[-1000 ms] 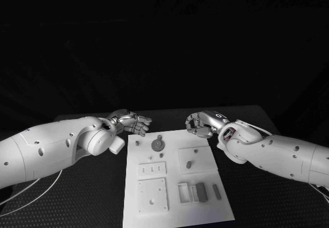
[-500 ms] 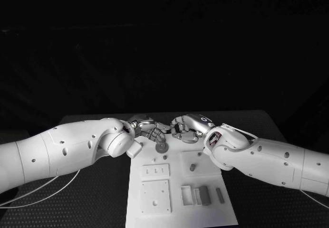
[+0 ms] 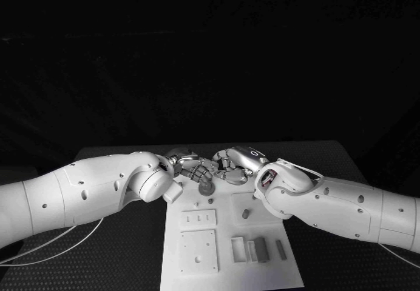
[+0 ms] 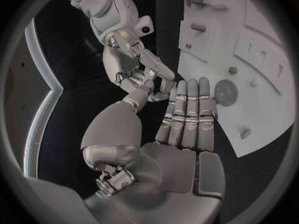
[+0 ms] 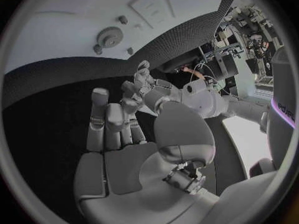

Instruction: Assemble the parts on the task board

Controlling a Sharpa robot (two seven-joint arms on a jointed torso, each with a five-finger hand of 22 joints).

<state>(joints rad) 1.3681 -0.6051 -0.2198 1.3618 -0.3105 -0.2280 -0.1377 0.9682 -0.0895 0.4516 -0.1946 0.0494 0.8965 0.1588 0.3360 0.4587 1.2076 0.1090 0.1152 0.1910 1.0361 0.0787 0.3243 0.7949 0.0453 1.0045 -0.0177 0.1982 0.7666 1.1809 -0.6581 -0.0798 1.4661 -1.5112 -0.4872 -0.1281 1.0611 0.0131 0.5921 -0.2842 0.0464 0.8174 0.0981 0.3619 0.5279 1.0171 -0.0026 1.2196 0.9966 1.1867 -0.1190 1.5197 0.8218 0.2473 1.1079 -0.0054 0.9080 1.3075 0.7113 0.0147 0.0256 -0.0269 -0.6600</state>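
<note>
The small round gear point(image 3: 206, 188) sits at the far end of the task board point(image 3: 263, 270). It looks light, hard and thin, so pinch its rim. The left hand point(image 3: 194, 167) and right hand point(image 3: 232, 162) hover above it, fingers apart, holding nothing.

Task board point(image 3: 229, 267) mid-table, left hand point(image 3: 188, 167) and right hand point(image 3: 235, 163) at its far end

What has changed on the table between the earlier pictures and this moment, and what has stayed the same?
The left hand and the right hand have moved in toward each other from either side and now meet over the far end of the task board, just beyond the round gear. Neither hand holds a part. The camera also shifted. The parts, such as the gear, lie as before on the board.
</note>
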